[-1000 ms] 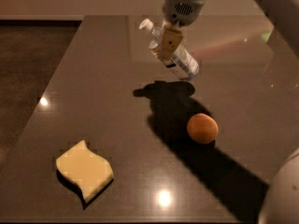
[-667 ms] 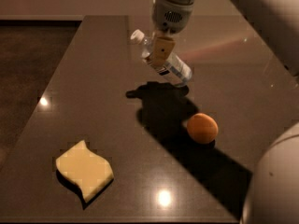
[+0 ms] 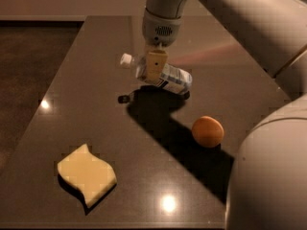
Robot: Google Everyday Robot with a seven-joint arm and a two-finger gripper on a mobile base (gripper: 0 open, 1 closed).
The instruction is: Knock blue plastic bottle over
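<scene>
The blue plastic bottle (image 3: 165,76) is tipped almost flat in the air above the middle of the dark table (image 3: 96,128), white cap pointing left, base to the right, its cap end slightly raised. My gripper (image 3: 156,67) hangs straight down from the arm at the top of the view and sits around the bottle's middle; a tan finger (image 3: 155,66) covers part of the bottle. It has carried the bottle through the air and is now opening.
An orange ball (image 3: 207,131) sits right of centre, in front of the bottle. A yellow wavy sponge (image 3: 87,173) lies at the front left. The arm's white body (image 3: 268,176) fills the right side. The table edge runs along the left.
The gripper and bottle moved left and toward the camera. The bottle went from steeply tilted to nearly flat.
</scene>
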